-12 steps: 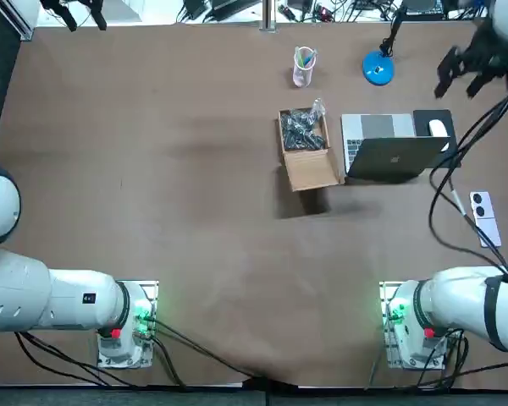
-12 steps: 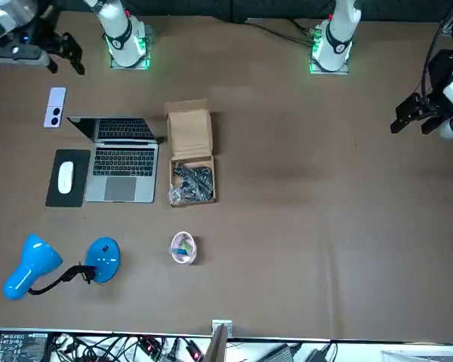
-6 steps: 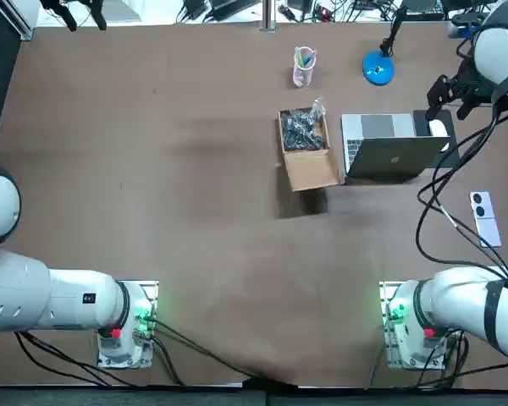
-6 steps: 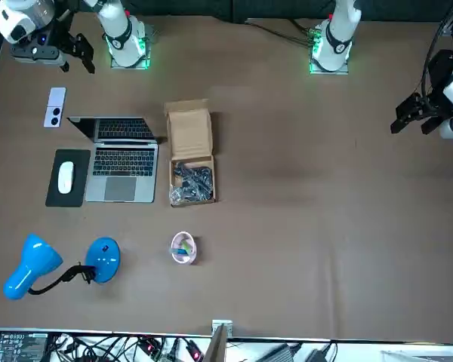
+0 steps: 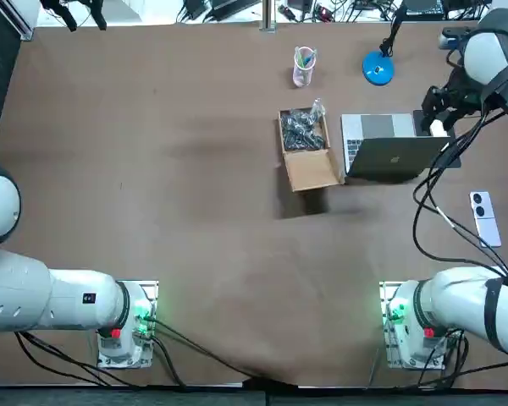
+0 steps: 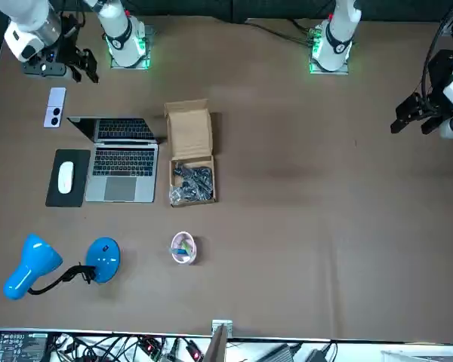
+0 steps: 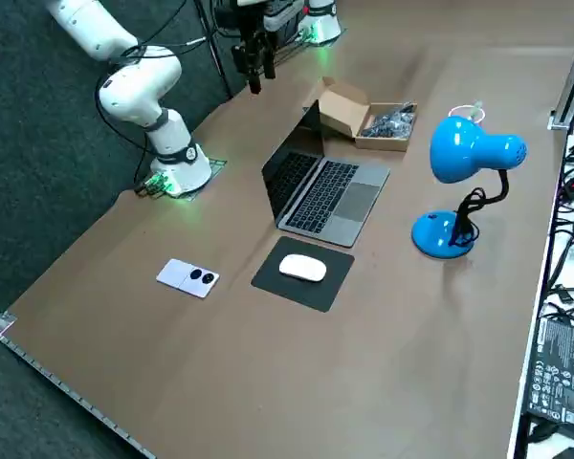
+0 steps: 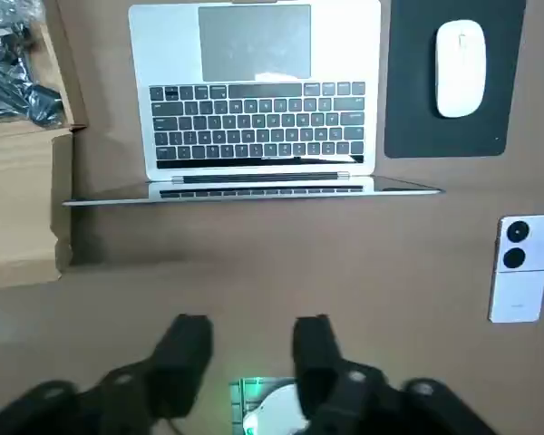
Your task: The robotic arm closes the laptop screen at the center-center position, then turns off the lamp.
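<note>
Reading the top view from left to right, we find an open cardboard box with dark bagged parts at nine o'clock of the laptop, and a small cup at about eleven. The laptop stands open right of the table's centre, its lid raised and tilted, its keyboard facing away from the robot. The blue lamp sits at twelve o'clock of it. The right gripper hangs in the air near the laptop's right side, touching nothing, its fingers spread with nothing between them. The mouse lies on a dark pad at about two o'clock of the laptop, and a small white device at about four. We judge that neither step is done yet. If the fingers meet the lid low or off-centre, the laptop may slide or twist toward the box instead of folding. If they press too hard, the lid could slam. The arm's hanging cable passes near the white device and could drag it. The lamp looks top-heavy, so a sideways push at its base could tip it. We read no words anywhere. The lid carries a pale logo, the key legends are too small to read, and the white device shows two dark circles.
</note>
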Available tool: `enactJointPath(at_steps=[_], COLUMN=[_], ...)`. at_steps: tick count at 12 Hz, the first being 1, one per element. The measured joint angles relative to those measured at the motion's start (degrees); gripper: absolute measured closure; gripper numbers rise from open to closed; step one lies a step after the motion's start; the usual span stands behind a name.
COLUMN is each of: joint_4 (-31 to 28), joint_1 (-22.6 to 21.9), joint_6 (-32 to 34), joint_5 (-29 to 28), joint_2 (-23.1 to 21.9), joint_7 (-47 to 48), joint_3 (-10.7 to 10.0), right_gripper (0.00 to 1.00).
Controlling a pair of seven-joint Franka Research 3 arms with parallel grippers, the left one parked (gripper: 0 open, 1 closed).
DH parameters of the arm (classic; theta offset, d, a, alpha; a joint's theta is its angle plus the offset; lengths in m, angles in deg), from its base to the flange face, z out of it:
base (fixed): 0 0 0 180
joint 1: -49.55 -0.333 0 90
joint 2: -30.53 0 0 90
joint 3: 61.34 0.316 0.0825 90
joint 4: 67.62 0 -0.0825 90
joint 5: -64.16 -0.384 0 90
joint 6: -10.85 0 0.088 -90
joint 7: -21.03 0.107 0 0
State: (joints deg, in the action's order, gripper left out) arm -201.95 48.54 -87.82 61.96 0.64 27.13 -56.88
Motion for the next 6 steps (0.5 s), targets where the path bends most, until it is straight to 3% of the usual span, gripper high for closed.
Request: enactJointPath(at_steps=[2, 3, 4, 5, 6], joint_4=[-1.4, -4.6, -6.6, -8.4, -10.1], joint_1=[0.0, 0.0, 0.0, 0.0, 0.0], joint_6=[-1.8, -5.9, -8.3, -10.6, -12.8], joint_5=[-0.1, -0.1, -0.1, -0.1, -0.1], joint_2=[0.3, 0.4, 0.6, 1.0, 1.5], joint_7=[0.0, 0.0, 0.0, 0.0, 0.0], joint_3=[-0.1, -0.1, -0.1, -0.1, -0.1], right_gripper=[0.54, 0.78, 0.90, 0.98, 0.98])
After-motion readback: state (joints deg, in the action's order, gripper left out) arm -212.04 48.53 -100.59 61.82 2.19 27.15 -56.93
